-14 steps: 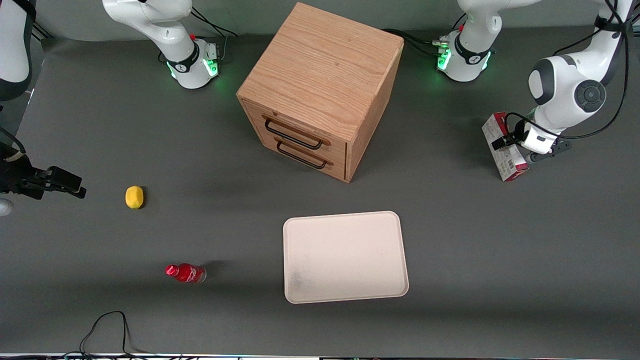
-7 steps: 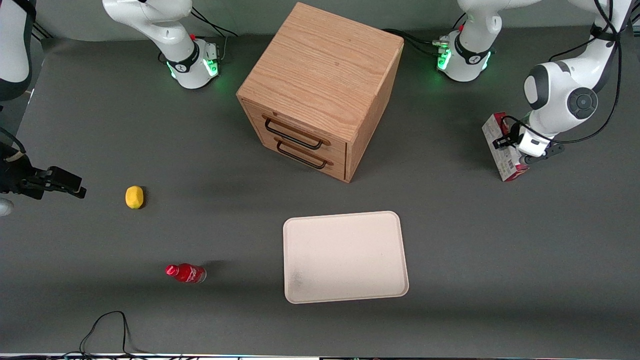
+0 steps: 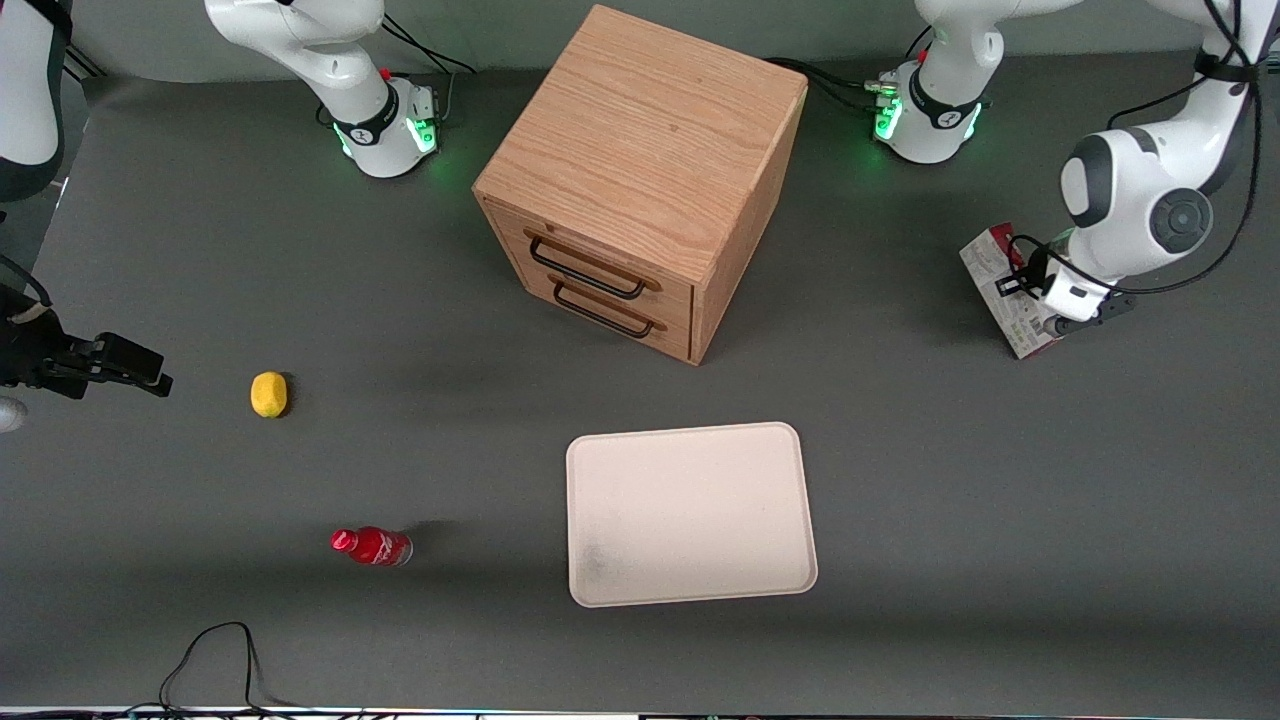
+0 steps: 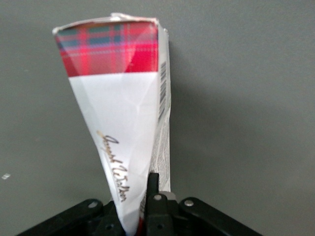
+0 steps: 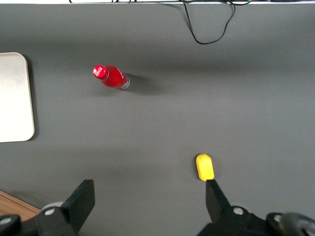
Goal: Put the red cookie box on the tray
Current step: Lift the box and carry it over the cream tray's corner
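Red cookie box [image 3: 1008, 292], one, clamped in the gripper [image 3: 1030, 290] jaws, well apart from one tray [image 3: 690, 513].

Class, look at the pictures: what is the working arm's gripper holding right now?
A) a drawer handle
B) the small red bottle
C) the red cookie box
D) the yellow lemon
C: the gripper is shut on the red cookie box, toward the working arm's end of the table, away from the tray.

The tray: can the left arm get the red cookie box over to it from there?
Probably yes. The claw is shut on the red cookie box, and only bare table lies between it and the tray, nearer the front camera.
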### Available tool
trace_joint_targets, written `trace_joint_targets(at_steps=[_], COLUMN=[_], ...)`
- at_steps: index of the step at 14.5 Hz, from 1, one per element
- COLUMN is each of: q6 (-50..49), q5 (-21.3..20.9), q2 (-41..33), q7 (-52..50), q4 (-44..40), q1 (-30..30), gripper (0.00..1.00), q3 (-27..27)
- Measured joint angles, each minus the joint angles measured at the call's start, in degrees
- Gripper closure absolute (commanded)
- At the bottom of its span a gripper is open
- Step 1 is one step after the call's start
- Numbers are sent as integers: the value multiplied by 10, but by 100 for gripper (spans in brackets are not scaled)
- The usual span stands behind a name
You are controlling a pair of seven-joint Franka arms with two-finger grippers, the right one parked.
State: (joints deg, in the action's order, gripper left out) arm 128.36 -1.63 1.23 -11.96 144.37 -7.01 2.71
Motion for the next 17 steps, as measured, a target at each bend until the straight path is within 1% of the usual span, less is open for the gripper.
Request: trace_joint_targets(at_steps=[3,6,9,10,12,13,15,17], q6=[-140,-228,-297,-316,-352,-361,-365,-365], q5=[0,1,4,11,34,37,35,23], q2=[-3,-5,-3,2,27,48,100,158], q7=[3,3,3,2,-7,-19,-44,-75], q4=[-128,-259,-391,-434,-518,-558,-627,-682], q1=[10,30,44,51,68,78,103,137], gripper=[100,100,100,100,100,100,100,100], q3=[-2,-14,-49,-61,-79,-87,-103,-117])
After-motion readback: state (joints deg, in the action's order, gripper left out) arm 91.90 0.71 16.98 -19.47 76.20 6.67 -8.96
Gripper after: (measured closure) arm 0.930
